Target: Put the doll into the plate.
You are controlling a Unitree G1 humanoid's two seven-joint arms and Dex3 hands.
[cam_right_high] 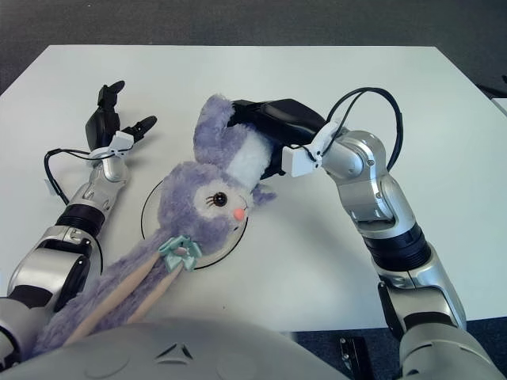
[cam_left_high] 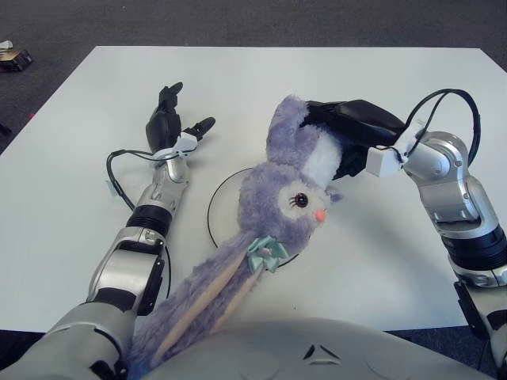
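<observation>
A purple plush rabbit doll with a teal bow and long pink-lined ears hangs over the clear round plate at the table's middle. Its ears trail down toward my body at the lower left. My right hand is shut on the doll's upper body from the right, fingers wrapped around its white-and-purple part. My left hand hovers to the left of the plate, fingers spread, holding nothing. The doll covers most of the plate.
The white table spreads around the plate. A small dark object lies on the floor beyond the table's far left corner. A black cable loops beside my left forearm.
</observation>
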